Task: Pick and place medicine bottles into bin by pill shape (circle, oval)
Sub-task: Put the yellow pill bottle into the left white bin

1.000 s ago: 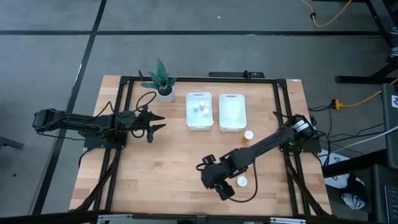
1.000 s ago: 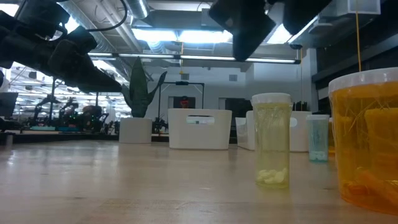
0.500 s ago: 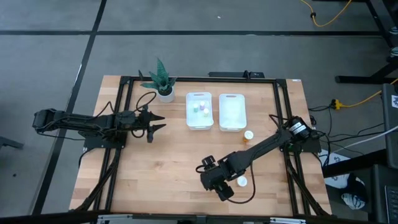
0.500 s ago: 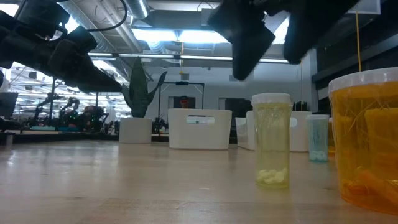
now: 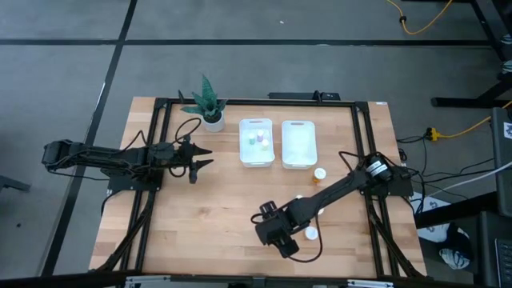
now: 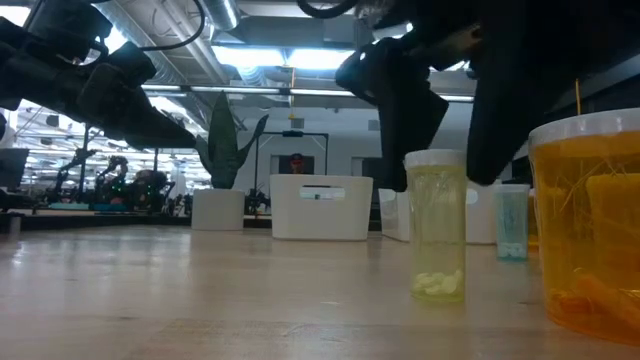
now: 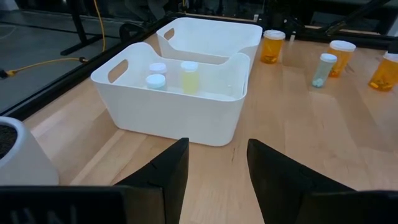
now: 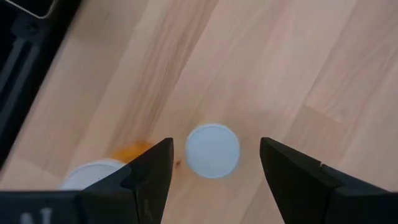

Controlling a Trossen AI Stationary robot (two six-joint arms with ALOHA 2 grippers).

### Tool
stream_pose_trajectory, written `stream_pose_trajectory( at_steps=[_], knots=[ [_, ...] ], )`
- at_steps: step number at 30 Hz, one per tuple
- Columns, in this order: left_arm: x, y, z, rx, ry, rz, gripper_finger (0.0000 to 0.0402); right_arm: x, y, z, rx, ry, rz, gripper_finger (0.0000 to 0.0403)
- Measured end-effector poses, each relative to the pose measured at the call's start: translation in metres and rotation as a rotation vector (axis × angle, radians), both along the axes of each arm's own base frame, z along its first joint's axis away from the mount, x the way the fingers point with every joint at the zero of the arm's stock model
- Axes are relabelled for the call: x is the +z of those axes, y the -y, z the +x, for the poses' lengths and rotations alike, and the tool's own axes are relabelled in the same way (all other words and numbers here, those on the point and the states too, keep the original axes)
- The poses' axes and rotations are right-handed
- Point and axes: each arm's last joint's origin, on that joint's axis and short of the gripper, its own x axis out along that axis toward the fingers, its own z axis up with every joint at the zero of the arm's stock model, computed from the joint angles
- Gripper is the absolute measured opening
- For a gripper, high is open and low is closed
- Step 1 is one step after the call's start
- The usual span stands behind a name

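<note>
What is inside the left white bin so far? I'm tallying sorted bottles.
The left bin holds three small white-capped bottles, upright near its middle. Their pills cannot be made out, and the near wall hides part of the floor.

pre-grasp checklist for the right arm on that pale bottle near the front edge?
1. Right gripper jaws open: ok.
2. Pale bottle centred between the jaws, seen from above: ok.
3. Bottle upright, white cap on: ok.
4. Jaws low enough to close on the body: not ok, only around cap height.
5. Amber bottle clear of the near jaw: cannot tell, it stands close.
6. Left gripper parked away, by the bins: ok.
</note>
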Motion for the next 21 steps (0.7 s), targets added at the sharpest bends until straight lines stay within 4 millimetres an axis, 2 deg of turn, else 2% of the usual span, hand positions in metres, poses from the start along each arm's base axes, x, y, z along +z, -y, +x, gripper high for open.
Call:
stream_pose_trajectory(
  at_steps=[8, 19, 21],
  knots=[
    [0.000, 0.000, 0.000, 0.000, 0.000, 0.000, 0.0155, -0.003, 0.003, 0.003, -0.009, 0.000, -0.003, 0.0231],
    [0.000, 0.000, 0.000, 0.001, 0.000, 0.000, 0.0155, -0.003, 0.013, 0.008, -0.035, 0.002, -0.001, 0.0119],
    [0.000, 0.000, 0.000, 0.001, 0.000, 0.000, 0.0155, -0.002, 0.016, 0.010, -0.045, 0.004, 0.001, 0.0110]
  ],
)
